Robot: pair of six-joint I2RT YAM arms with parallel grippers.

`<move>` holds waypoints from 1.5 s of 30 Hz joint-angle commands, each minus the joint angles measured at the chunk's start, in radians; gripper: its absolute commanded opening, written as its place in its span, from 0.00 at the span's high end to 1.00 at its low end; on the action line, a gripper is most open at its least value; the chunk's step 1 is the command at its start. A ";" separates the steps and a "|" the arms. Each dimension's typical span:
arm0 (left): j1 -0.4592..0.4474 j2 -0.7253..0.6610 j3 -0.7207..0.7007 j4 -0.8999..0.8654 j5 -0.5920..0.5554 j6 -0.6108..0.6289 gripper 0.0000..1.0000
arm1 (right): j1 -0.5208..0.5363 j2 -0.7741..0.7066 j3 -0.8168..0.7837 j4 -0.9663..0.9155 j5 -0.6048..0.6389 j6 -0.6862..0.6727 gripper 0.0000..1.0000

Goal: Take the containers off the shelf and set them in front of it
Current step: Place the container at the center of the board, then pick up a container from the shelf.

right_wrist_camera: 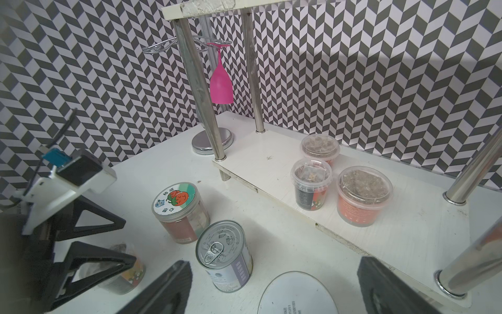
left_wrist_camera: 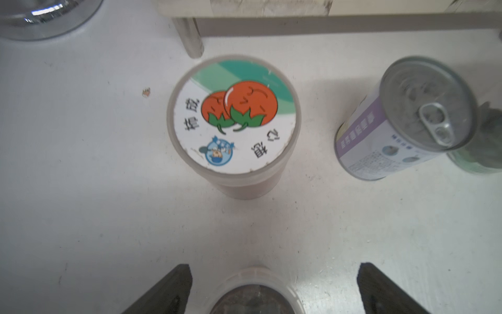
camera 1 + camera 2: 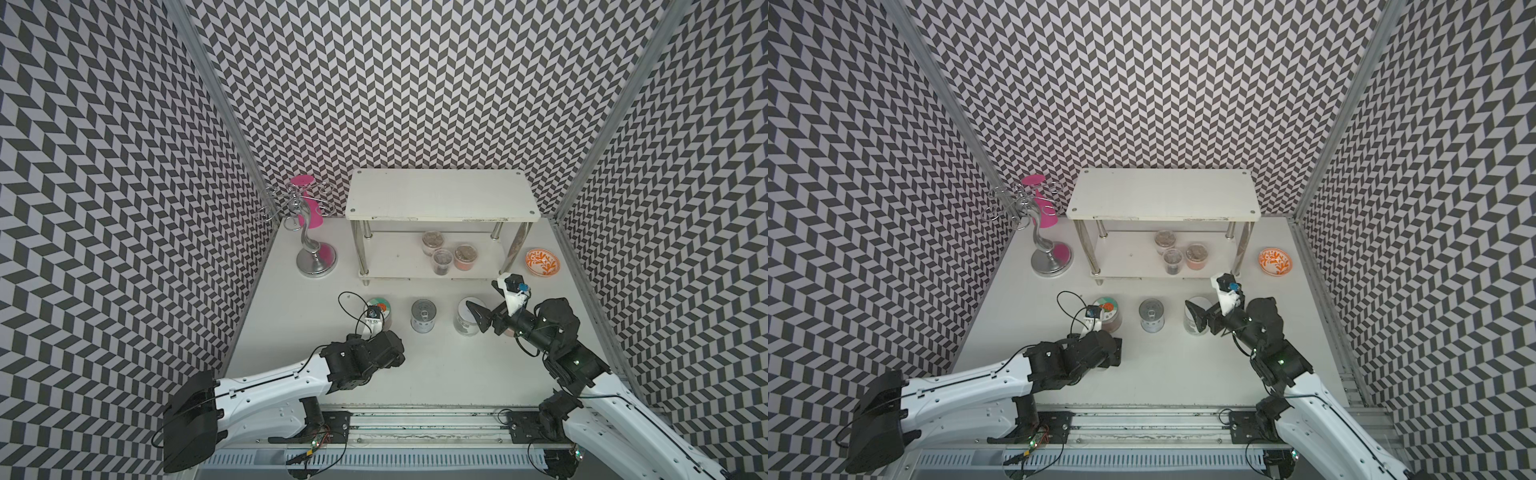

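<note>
Both top views give us the white surface [image 3: 415,374], and at its 12 o'clock edge stands the white two-tier shelf [image 3: 440,195] on chrome legs. From 7 o'clock the left arm [image 3: 270,386] reaches in; from 5 o'clock the right arm [image 3: 623,407] does the same. At 10 o'clock we see the chrome cup stand [image 3: 309,266] with a pink cup [image 3: 313,216] hanging upside down from it, and at 2 o'clock, just beside the shelf, sits the patterned bowl [image 3: 542,262]. In front of the shelf, toward 6 o'clock, three containers stand upright in a row: the picture-lid jar [image 3: 386,308] at 9 o'clock of the tin can [image 3: 423,316], the white-lidded jar [image 3: 461,321] at 3 o'clock of it. On the shelf's lower tier, toward its 3 o'clock half, we count three short clear tubs [image 3: 441,262] clustered close together. A fourth tub [image 2: 255,293] stands on the surface at 6 o'clock of the picture-lid jar, between the left jaws, which are spread wide and clear of its sides: released. The right jaws are likewise spread wide, released, with nothing between them and no contact that we can see.
</note>
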 commanded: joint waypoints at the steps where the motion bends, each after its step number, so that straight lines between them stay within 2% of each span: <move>1: 0.021 -0.036 0.088 -0.064 -0.031 0.071 0.00 | -0.004 -0.012 0.005 0.053 -0.001 0.001 0.00; 5: 0.091 -0.048 0.154 0.058 0.080 0.265 0.00 | -0.004 -0.015 0.006 0.050 0.003 0.003 0.00; 8: 0.202 0.001 0.181 0.188 0.257 0.451 0.00 | -0.004 -0.025 0.000 0.048 0.006 0.014 0.00; 10: 0.272 0.062 0.210 0.269 0.366 0.549 0.00 | -0.003 -0.035 -0.004 0.047 0.010 0.018 0.00; 15: 0.330 0.264 0.357 0.386 0.458 0.693 0.00 | -0.004 -0.047 -0.001 0.029 0.024 0.019 0.00; 21: 0.347 0.539 0.518 0.481 0.527 0.733 0.00 | -0.004 -0.039 0.014 0.021 0.049 0.022 0.00; 29: 0.350 0.776 0.697 0.505 0.538 0.754 0.01 | -0.005 -0.044 0.022 0.011 0.092 0.022 0.00; 37: 0.362 0.908 0.811 0.505 0.514 0.741 0.02 | -0.008 -0.042 0.034 -0.005 0.115 0.008 0.00; 45: 0.372 0.976 0.879 0.508 0.495 0.742 0.04 | -0.017 -0.048 0.036 -0.016 0.121 0.003 0.00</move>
